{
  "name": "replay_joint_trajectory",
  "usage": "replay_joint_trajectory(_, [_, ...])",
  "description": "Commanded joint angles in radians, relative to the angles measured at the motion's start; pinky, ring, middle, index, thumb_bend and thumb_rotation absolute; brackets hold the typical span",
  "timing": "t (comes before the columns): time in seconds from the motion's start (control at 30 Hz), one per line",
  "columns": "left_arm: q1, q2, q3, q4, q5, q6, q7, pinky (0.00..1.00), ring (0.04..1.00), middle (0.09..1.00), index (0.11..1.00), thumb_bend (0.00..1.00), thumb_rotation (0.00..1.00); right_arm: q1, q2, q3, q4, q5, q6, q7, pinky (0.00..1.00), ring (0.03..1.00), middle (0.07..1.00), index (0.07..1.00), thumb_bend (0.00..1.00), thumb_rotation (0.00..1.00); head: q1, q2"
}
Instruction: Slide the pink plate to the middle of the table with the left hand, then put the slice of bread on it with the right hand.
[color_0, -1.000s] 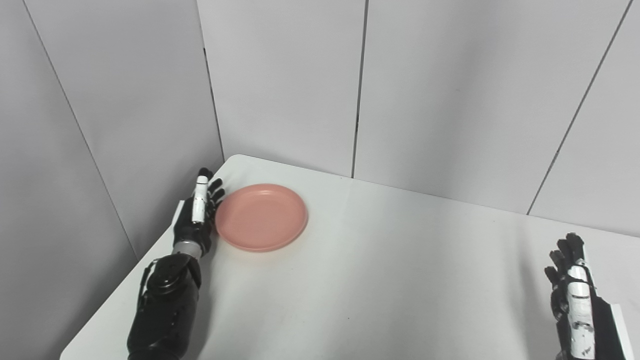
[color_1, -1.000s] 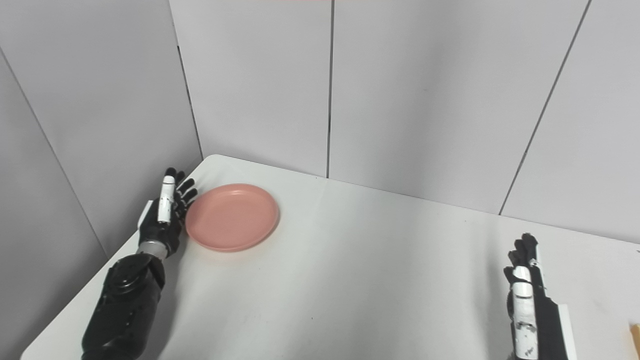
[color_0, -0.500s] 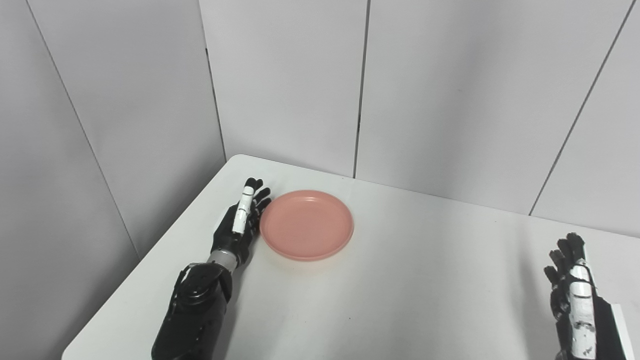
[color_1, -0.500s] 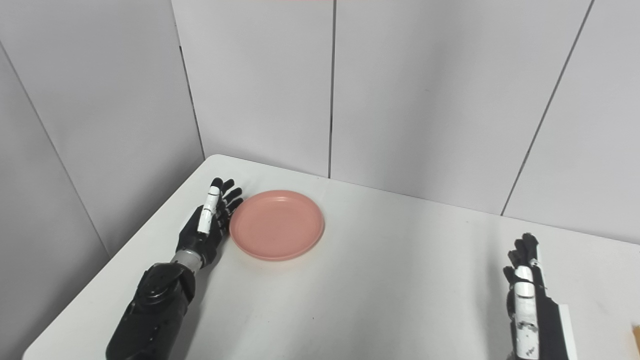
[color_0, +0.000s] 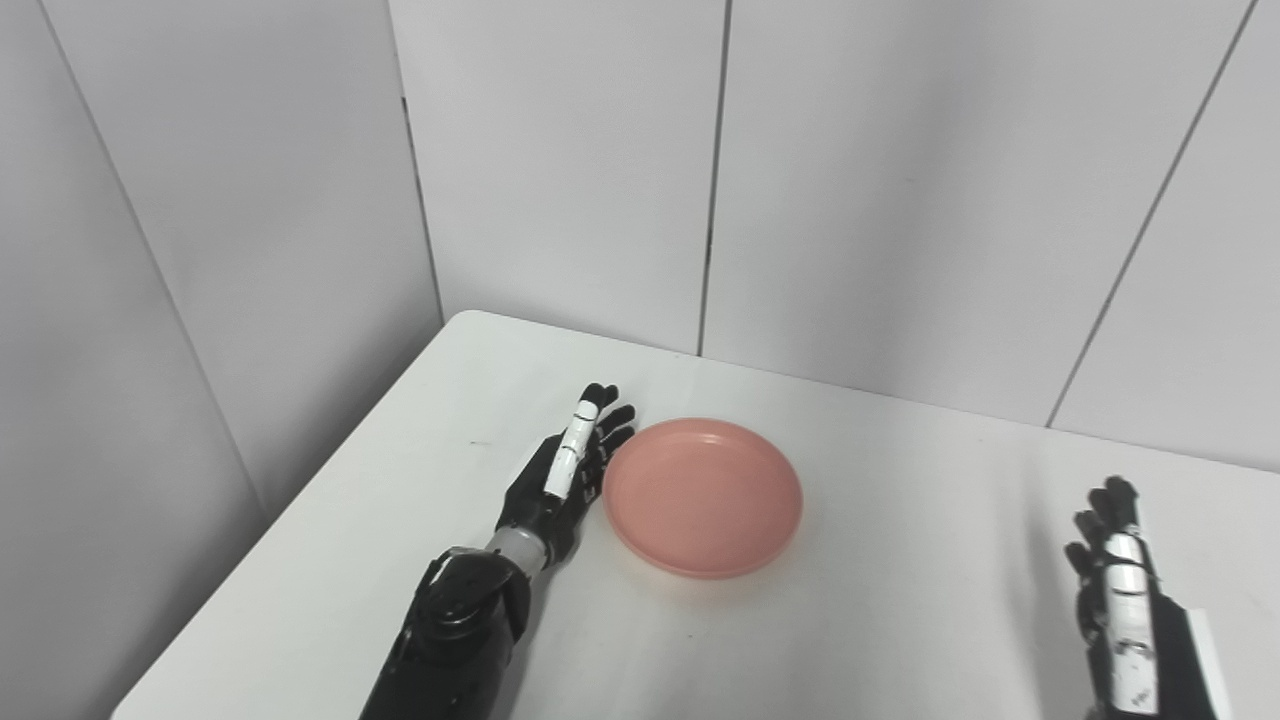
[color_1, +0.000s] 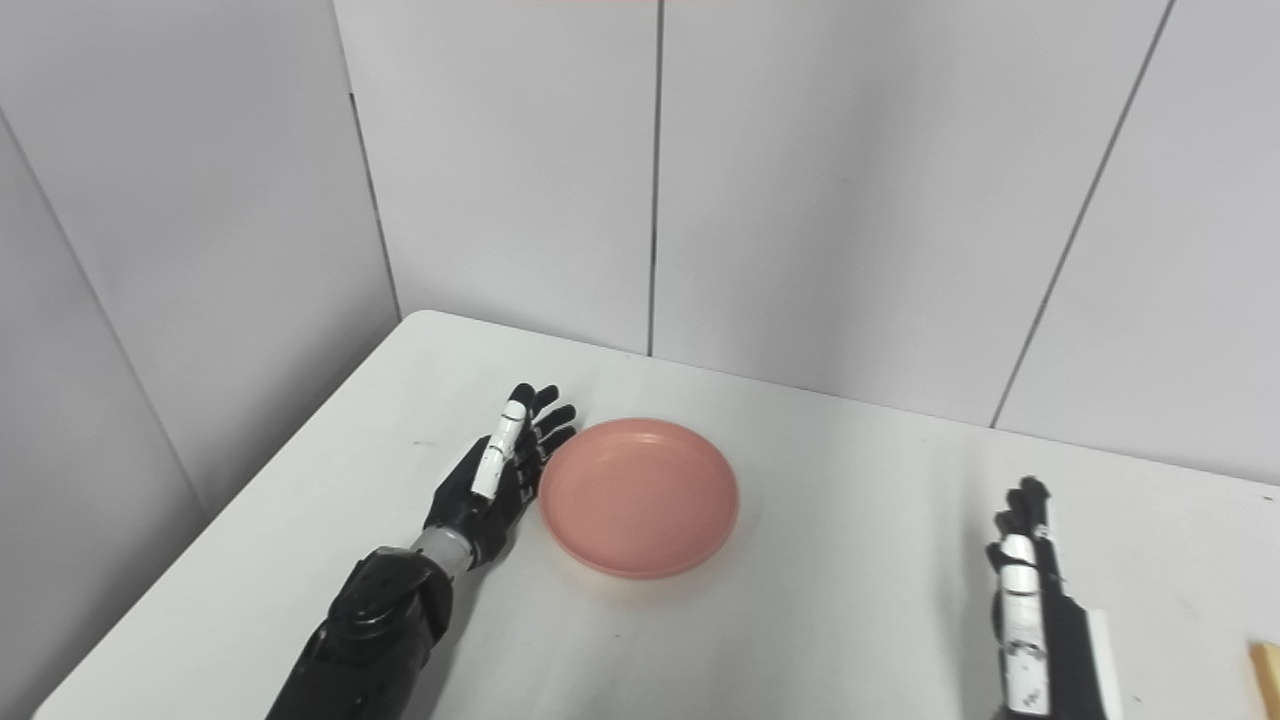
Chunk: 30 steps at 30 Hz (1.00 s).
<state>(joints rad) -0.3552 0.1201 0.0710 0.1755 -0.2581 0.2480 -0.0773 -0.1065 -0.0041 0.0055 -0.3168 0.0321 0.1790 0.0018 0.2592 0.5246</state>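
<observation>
The pink plate (color_0: 702, 497) lies flat on the white surface (color_0: 420, 420), left of its middle, with the left hand (color_0: 563, 477) set on edge against the plate's left rim. The hand's fingers (color_0: 583, 430) are stretched out straight and somewhat spread, pointing away toward the wall panels (color_0: 560, 170); they grip nothing, and their inner side meets or nearly meets the rim. The plate is empty.

To the right of the plate the surface runs bare as far as the right hand (color_1: 1020, 570), which stands well apart near the lower right corner. That hand is also upright on edge, fingers extended and holding nothing. At the extreme right edge of the right eye view a thin tan sliver, the slice of bread (color_1: 1265, 675), shows just beside the right arm; most of it is cut off by the frame.

The surface's far edge meets the wall panels behind the plate, and its left edge runs diagonally, well apart from the left hand.
</observation>
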Motion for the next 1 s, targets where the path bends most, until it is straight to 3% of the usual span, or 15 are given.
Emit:
replay_joint_trajectory(0.0, [-0.036, -0.022, -0.033, 0.01, -0.003, 0.004, -0.047, 0.97, 0.959, 0.953, 0.956, 0.73, 0.97, -0.016, 0.013, 0.007, -0.011, -0.002, -0.068, 0.0, 1.0, 0.991, 0.999, 1.0, 0.27, 1.0, -0.024, 0.005])
replay_joint_trajectory(0.2, [-0.05, -0.056, -0.076, 0.019, -0.019, 0.028, -0.093, 0.99, 0.975, 0.971, 0.972, 0.7, 0.99, -0.01, 0.027, 0.018, -0.001, -0.009, -0.076, -0.001, 1.0, 1.0, 0.999, 1.0, 0.3, 1.0, -0.088, 0.015])
replay_joint_trajectory(0.4, [-0.054, -0.094, -0.129, 0.033, -0.013, 0.007, -0.138, 0.96, 0.966, 0.965, 0.967, 0.71, 0.99, -0.01, 0.044, 0.03, 0.006, -0.042, -0.079, -0.018, 1.0, 0.99, 0.996, 1.0, 0.34, 1.0, -0.15, 0.026])
replay_joint_trajectory(0.63, [-0.039, -0.151, -0.146, 0.001, -0.027, 0.024, -0.15, 0.95, 0.959, 0.958, 0.961, 0.71, 0.99, -0.008, 0.045, 0.047, 0.006, -0.088, -0.089, -0.027, 0.98, 0.98, 0.994, 0.995, 0.35, 1.0, -0.192, 0.038])
replay_joint_trajectory(0.97, [-0.005, -0.175, -0.157, -0.059, -0.04, 0.037, -0.167, 0.96, 0.97, 0.973, 0.977, 0.72, 1.0, -0.005, 0.057, 0.049, -0.001, -0.109, -0.077, -0.032, 0.96, 0.966, 0.981, 0.987, 0.36, 1.0, -0.225, 0.051])
